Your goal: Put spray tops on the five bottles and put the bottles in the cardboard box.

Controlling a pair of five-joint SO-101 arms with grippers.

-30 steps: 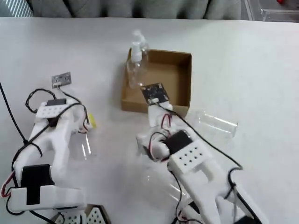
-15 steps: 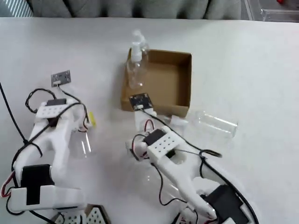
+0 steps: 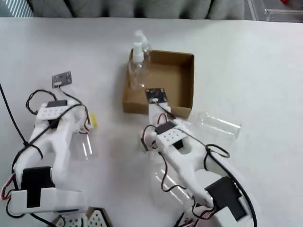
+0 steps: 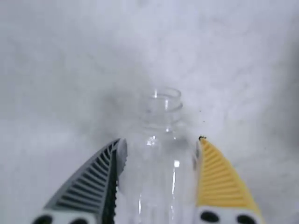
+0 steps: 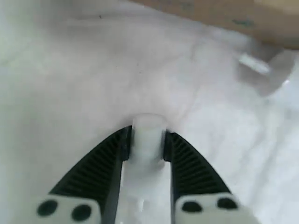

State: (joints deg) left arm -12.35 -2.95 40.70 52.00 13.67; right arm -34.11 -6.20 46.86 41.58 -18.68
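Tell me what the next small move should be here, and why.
Probably carry the right hand toward the left hand: it grips what looks like a spray top, and the bottle in the left hand has a bare open neck.

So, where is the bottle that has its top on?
In the high view, the bottle stands at the far left corner of the box, on the table's far side.

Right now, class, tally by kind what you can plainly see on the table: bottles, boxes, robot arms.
Bottles: 3 (capped bottle, lying bottle, held bottle in the left hand)
Cardboard box: 1
Arms: 2 (left arm, right arm)
Total: 6
Faint clear shapes by the right arm left uncounted.
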